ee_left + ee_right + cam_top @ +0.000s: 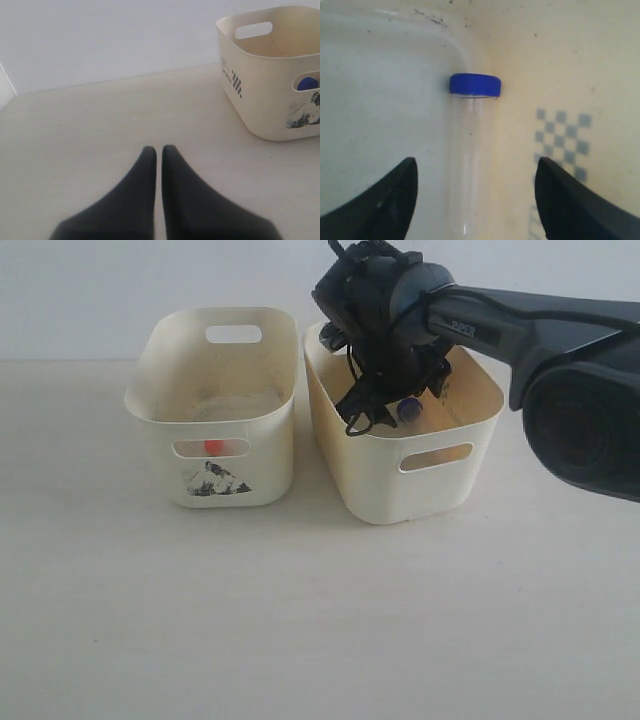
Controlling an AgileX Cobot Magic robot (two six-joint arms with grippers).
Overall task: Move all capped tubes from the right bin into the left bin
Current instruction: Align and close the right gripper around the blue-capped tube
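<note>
The right gripper (385,408) reaches down inside the right bin (375,480). Its bulk fills much of the opening and leaves little room to the rim on either side. The right wrist view shows its fingers (385,200) spread wide, with a blue-capped tube (472,150) between them and touching neither. The tube lies along the curve where the bin's floor meets the wall bearing a checkered mark (561,140). Its long axis runs in line with the gripper's reach, cap at the far end. The exterior view shows only that cap.

Just beside the right bin stands the left bin (275,455), with an orange-red cap (213,447) behind its front slot. The left wrist view shows a blue shape (307,83) there instead, possibly another cap. Beyond the left bin from the right bin, over bare table (75,150), the left gripper (159,150) is pressed closed on nothing.
</note>
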